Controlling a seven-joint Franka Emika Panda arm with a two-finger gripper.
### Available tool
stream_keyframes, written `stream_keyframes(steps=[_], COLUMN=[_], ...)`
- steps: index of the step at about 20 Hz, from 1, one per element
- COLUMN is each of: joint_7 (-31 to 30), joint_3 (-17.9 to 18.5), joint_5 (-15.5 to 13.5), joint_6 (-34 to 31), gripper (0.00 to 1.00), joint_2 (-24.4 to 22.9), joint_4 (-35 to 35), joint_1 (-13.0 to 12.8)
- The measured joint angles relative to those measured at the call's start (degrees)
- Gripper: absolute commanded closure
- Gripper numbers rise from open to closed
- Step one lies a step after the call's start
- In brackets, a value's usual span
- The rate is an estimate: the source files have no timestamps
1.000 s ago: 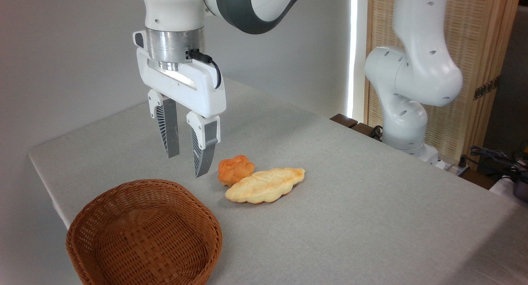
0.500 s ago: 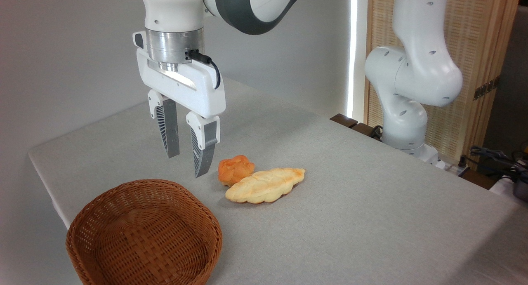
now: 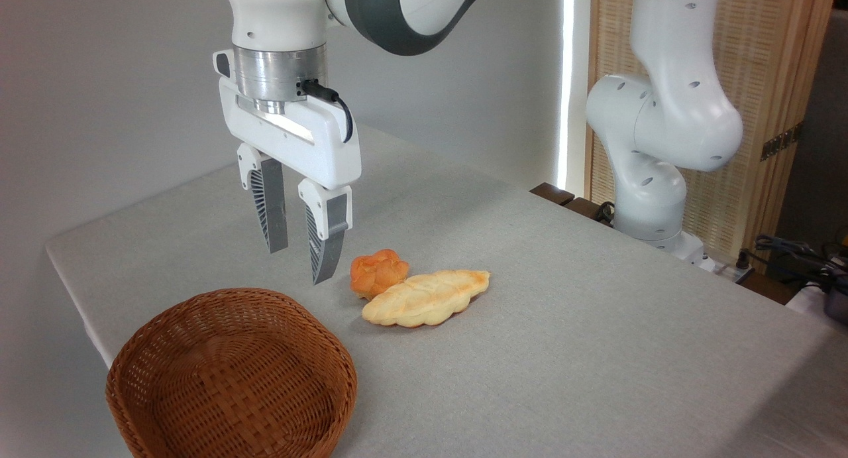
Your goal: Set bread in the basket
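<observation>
The bread (image 3: 378, 272), a small orange-golden knobbly bun, lies on the grey table, touching a longer pale loaf on its right. My gripper (image 3: 296, 266) hangs open above the table just left of the bun, fingers pointing down, nothing between them. The basket (image 3: 232, 376), round reddish-brown wicker, stands at the front left corner, in front of and below the gripper. Nothing lies inside it.
A pale-yellow braided loaf (image 3: 426, 298) lies right of the bun. The table edge (image 3: 73, 292) runs close behind the basket on the left. The arm's white base (image 3: 652, 179) stands at the back right, with cables (image 3: 788, 252) beyond it.
The gripper, bun, loaf and basket have not moved.
</observation>
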Motion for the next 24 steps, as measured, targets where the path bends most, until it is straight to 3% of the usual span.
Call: stream_keyframes(steps=[14,19,24], joint_7=[0.1,0.1,1.4], joint_3=[-0.1,-0.8,-1.0], joint_5=[0.0,0.0,0.0], joint_6=[-2.4,-2.8,-2.9], gripper=[0.00,0.00,0.00], joint_2=[0.4,0.6,-0.1], joint_4=[-0.1,-3.0,-9.6], joint_1=[-0.5,-2.6,-6.4])
